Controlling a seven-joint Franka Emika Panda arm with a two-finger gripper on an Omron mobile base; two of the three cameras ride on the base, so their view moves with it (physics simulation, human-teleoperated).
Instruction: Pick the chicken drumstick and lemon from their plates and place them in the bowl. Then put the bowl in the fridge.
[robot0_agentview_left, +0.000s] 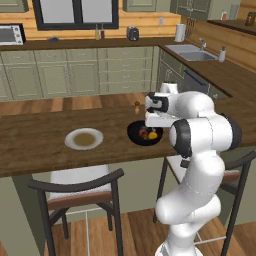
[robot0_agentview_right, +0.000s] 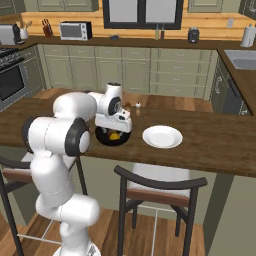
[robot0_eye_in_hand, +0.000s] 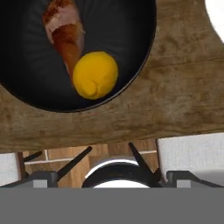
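The jaws stand wide apart with nothing between them, the gripper (robot0_agentview_left: 150, 127) hanging just above the bowl (robot0_agentview_left: 135, 136) on the brown wooden counter (robot0_agentview_left: 35, 145). Going from left to right in the left base view, a plate (robot0_agentview_left: 84, 138) with a tan-brown centre lies on the counter well to the left of the bowl, and the black bowl sits near the counter's near edge, under the white hand. Inside the bowl the chicken drumstick (robot0_eye_in_hand: 65, 37) and the lemon (robot0_eye_in_hand: 95, 75) lie touching each other, the lemon toward the near rim. In the right base view a second, all-white plate (robot0_agentview_right: 162, 136) lies just right of the bowl. No writing or label can be read on anything.
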